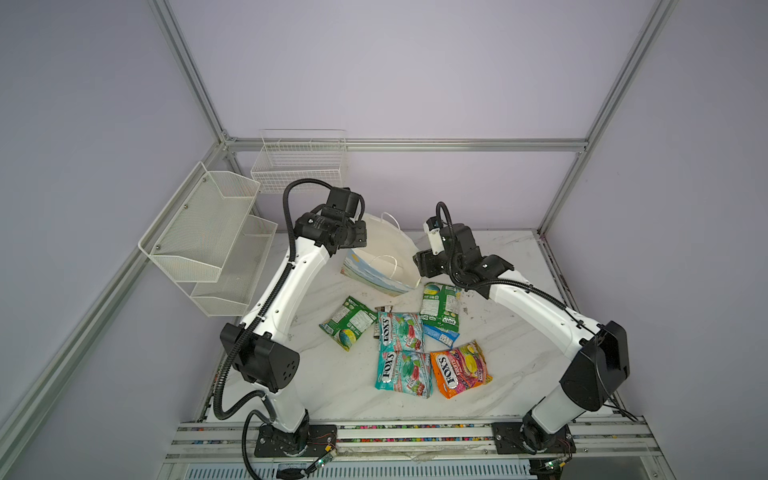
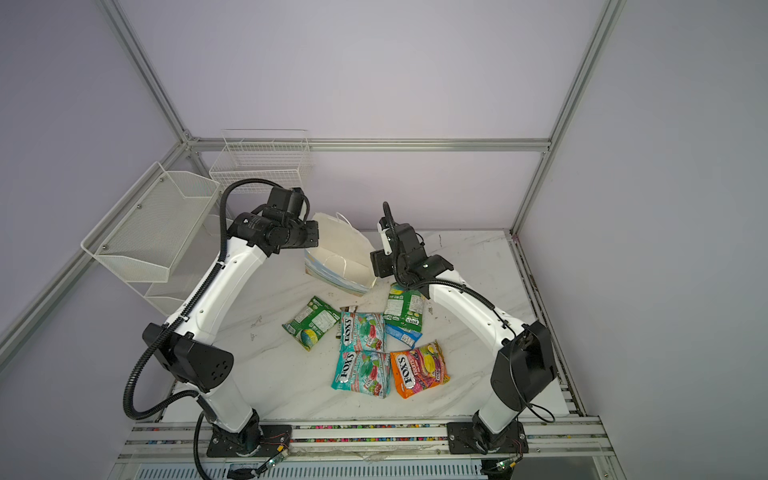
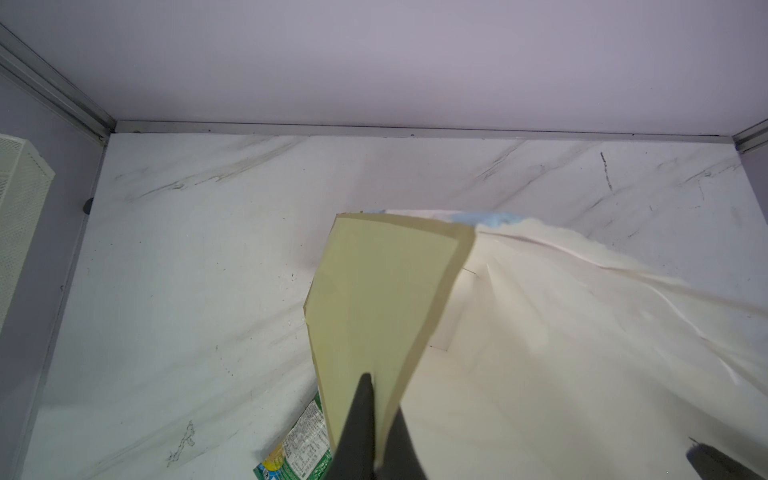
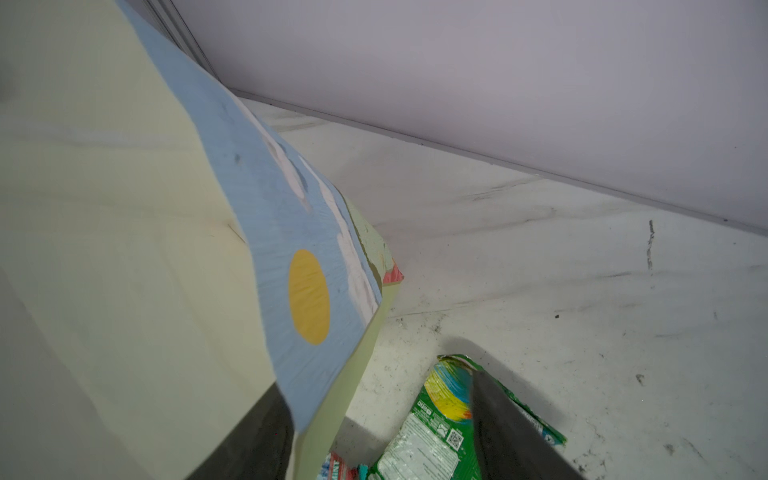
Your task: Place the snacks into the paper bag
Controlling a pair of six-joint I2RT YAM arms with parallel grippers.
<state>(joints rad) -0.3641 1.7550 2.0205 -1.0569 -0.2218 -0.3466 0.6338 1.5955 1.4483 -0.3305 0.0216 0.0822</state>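
- In both top views, the paper bag (image 1: 374, 276) stands open at the back of the table (image 1: 332, 386). The snacks (image 1: 401, 332) lie just before it, none visible inside.
- In the left wrist view, the left gripper (image 3: 380, 399) pinches the bag's rim.
- In the right wrist view, the right gripper (image 4: 376, 382) stands spread astride the bag's wall.
- The step in hand looks like bag opening. Next, you need the right gripper on a packet.

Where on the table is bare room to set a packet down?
Bare table lies between the near teal FOX'S packet and the front rail, and in the far right corner behind the right arm. Crowded: the middle, where snacks touch, near the paper bag.
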